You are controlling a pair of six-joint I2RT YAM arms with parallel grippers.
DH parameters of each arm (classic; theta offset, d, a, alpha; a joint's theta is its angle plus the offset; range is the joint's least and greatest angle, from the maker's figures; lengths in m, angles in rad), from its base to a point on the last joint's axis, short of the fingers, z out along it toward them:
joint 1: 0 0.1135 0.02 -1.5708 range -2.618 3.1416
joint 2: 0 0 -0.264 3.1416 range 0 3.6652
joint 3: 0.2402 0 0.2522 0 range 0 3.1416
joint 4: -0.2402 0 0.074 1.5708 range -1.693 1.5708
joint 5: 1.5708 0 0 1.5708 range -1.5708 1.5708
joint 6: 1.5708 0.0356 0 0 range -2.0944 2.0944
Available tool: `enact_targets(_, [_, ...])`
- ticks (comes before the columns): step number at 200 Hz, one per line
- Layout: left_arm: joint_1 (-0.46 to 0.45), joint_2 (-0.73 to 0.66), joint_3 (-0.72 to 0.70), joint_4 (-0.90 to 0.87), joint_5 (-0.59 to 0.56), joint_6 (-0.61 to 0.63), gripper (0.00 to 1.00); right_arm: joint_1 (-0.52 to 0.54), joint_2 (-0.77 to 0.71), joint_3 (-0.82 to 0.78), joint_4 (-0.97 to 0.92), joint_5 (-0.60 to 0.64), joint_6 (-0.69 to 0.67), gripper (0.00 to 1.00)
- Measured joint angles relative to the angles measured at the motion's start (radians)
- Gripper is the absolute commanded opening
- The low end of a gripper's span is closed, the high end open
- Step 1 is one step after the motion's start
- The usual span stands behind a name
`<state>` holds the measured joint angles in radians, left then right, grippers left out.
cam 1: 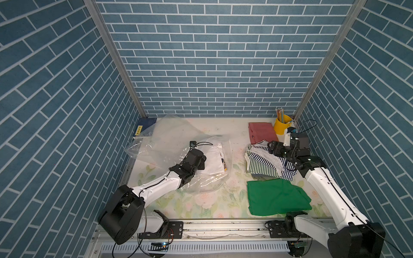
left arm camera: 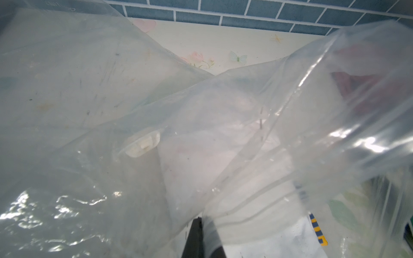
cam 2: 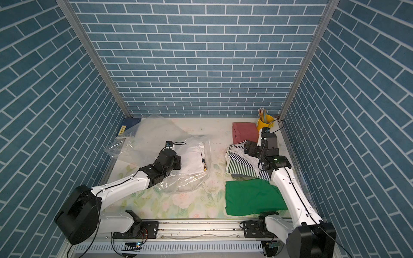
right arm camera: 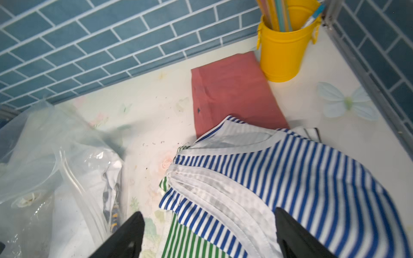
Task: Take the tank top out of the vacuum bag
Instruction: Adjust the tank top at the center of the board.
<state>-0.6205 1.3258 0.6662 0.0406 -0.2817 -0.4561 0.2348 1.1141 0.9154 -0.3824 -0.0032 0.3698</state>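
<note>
Your left gripper [left arm camera: 197, 220] pinches the vacuum bag [cam 1: 174, 138], which holds a folded white garment [cam 1: 214, 160]. Your right gripper [right arm camera: 209, 212] stands spread wide over the blue-striped tank top [right arm camera: 290, 169], which lies outside the bag, centre right in both top views. The yellow cup [cam 1: 282, 127] holds pencils [cam 1: 279, 112].

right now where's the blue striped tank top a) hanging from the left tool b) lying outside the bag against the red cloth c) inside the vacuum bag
b: the blue striped tank top lies outside the vacuum bag, its edge over the red cloth, below the open right tool.
</note>
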Motion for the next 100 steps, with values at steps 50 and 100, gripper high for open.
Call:
enact_targets(50, [0.000,0.000,-0.008,0.014,0.015,0.000,0.00,0.183,0.177,-0.006,0.034,0.130,-0.012,0.83])
enact_targets(100, [0.001,0.004,-0.008,0.026,0.014,0.001,0.00,0.316,0.395,0.078,-0.015,0.307,-0.065,0.83])
